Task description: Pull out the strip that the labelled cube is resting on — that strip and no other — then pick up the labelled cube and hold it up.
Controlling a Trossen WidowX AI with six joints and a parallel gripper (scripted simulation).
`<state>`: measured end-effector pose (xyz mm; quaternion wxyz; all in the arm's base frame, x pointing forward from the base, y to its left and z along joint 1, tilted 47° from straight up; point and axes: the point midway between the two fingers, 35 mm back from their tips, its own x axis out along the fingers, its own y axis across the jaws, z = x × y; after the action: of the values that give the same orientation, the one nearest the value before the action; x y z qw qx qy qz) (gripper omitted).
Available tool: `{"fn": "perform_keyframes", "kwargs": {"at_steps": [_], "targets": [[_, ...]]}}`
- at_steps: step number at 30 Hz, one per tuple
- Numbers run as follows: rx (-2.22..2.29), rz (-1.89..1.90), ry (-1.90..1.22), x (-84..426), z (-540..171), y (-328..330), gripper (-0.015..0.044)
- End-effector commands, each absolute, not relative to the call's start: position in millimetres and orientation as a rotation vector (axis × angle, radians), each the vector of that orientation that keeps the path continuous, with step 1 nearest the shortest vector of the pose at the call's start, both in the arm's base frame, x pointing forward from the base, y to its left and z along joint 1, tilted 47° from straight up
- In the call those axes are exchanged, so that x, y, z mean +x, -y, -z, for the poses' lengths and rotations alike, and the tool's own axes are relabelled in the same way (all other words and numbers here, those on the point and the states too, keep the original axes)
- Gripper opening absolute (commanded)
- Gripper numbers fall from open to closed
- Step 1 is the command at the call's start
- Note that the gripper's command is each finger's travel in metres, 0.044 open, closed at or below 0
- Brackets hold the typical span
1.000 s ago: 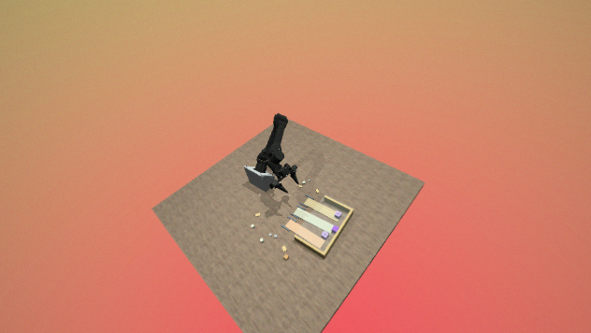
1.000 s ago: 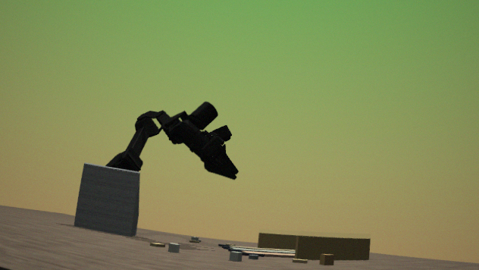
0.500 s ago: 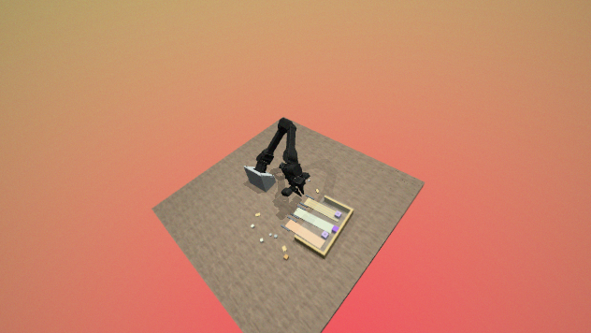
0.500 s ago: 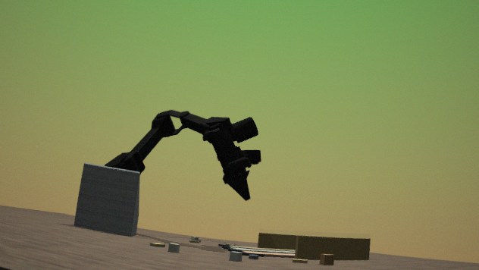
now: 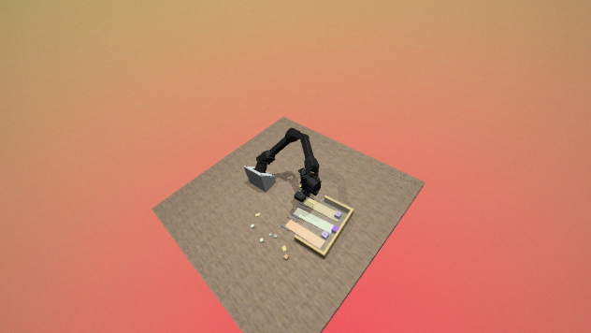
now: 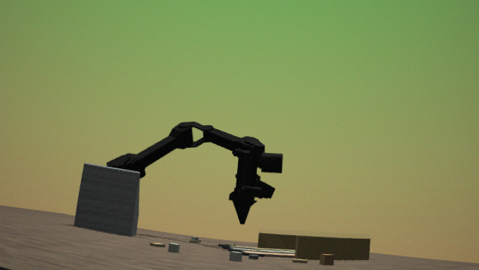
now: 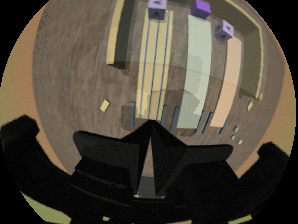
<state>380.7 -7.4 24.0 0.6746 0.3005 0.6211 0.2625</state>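
Note:
My gripper is shut, empty and pointing down, above the near end of the yellow strip with thin blue lines. Beside it lie a pale green strip and a peach strip. A lilac cube with a dark mark sits on the yellow strip's far end. A plain purple cube is at the green strip's far end. Another marked lilac cube is at the peach strip's far end. The marks are too blurred to read.
A low yellow wall surrounds the strips' far ends on three sides. Thin dark rails flank their near ends. An orange block and several small pieces lie around. A grey slab stands by the arm's base.

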Motion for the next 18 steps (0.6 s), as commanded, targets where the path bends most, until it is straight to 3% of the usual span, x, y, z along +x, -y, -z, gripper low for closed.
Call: {"fn": "perform_keyframes", "kwargs": {"at_steps": [1, 18], "targets": [[0.665, -0.597, -1.409, 382, -25, 9, 0.0000], [0.665, -0.596, -1.409, 386, -6, -12, 0.0000]]}}
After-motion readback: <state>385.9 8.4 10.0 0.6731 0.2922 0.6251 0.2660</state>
